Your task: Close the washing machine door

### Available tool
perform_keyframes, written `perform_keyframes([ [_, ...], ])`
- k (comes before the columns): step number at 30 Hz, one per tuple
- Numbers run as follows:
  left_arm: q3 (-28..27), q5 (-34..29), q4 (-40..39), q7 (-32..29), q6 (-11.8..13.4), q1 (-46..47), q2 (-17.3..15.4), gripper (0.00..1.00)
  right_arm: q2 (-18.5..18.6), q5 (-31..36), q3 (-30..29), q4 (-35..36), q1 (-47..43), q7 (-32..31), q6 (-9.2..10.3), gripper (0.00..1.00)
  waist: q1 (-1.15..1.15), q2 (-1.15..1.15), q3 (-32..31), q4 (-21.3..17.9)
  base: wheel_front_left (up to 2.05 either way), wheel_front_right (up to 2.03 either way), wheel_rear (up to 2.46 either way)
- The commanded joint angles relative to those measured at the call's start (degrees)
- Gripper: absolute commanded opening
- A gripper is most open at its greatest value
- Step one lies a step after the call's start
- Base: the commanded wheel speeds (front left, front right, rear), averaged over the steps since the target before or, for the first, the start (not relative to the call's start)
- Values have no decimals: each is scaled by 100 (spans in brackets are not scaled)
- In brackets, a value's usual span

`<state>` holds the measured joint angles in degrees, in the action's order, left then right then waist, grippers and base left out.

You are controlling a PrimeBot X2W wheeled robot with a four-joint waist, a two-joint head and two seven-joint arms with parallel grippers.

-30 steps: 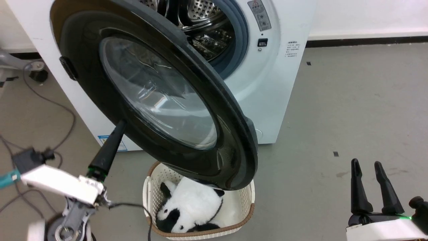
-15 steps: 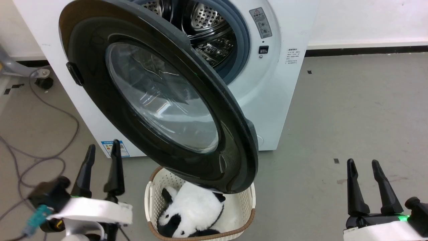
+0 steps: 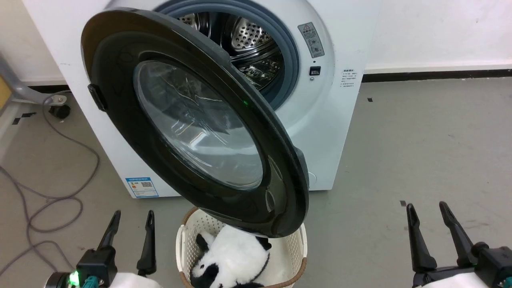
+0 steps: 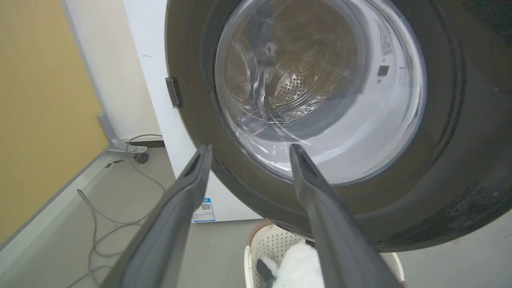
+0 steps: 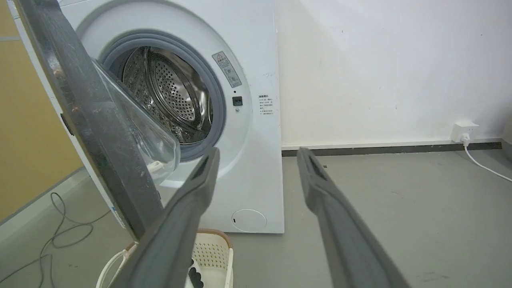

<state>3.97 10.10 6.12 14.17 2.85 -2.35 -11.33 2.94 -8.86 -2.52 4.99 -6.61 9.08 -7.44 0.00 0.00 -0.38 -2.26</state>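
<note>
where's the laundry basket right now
In the head view the laundry basket sits on the floor at bottom centre, just below the lower edge of the open washing machine door, with a panda plush inside it.

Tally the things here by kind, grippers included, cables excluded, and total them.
White front-loading washing machine: 1
Black-rimmed round glass door: 1
Cream perforated laundry basket: 1
Black-and-white plush panda: 1
Dark two-fingered grippers: 2 (left gripper, right gripper)
Total: 6

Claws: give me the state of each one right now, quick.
Left claw: open, holding nothing.
Right claw: open, holding nothing.
</note>
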Motion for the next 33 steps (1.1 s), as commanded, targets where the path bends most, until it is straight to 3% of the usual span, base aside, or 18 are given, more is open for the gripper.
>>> perform_keyframes([
  [1, -7, 10, 35, 17, -13, -67, -13, 100, -6, 41, -14, 39, -96, -44, -5, 100, 0, 0, -6, 20, 0, 0, 0],
  [2, -7, 17, 74, 5, -21, -78, -34, 100, -6, 68, -22, 47, -115, -73, -5, 100, 0, 0, -9, 32, 0, 0, 0],
  [3, -11, 46, 99, 6, -39, -77, -36, 100, -6, 68, -30, 51, -132, -96, -5, 75, 0, 0, -11, 44, 0, 0, 0],
  [4, -15, 72, 117, 8, -54, -71, -38, 100, -6, 69, -36, 51, -145, -123, -5, 7, 0, 0, -10, 56, 0, 0, 0],
  [5, -18, 94, 137, 10, -62, -62, -37, 100, -6, 69, -44, 51, -156, -142, -5, 0, 0, 0, -7, 69, 0, 0, 0],
  [16, 31, 248, 196, 38, -142, 78, 21, 100, -6, -180, -246, -172, -57, -212, -5, 0, 0, 0, 15, 210, 0, 0, 0],
  [24, 50, 308, 156, 52, -124, 186, 70, 100, -6, -163, -441, 64, 980, -183, -5, 0, 0, 0, 61, 266, 0, 0, 0],
  [33, 81, 341, 114, 67, -101, 282, 132, 100, -6, -154, 265, 901, 2311, -367, -5, 0, 0, 0, 121, 394, 0, 0, 0],
])
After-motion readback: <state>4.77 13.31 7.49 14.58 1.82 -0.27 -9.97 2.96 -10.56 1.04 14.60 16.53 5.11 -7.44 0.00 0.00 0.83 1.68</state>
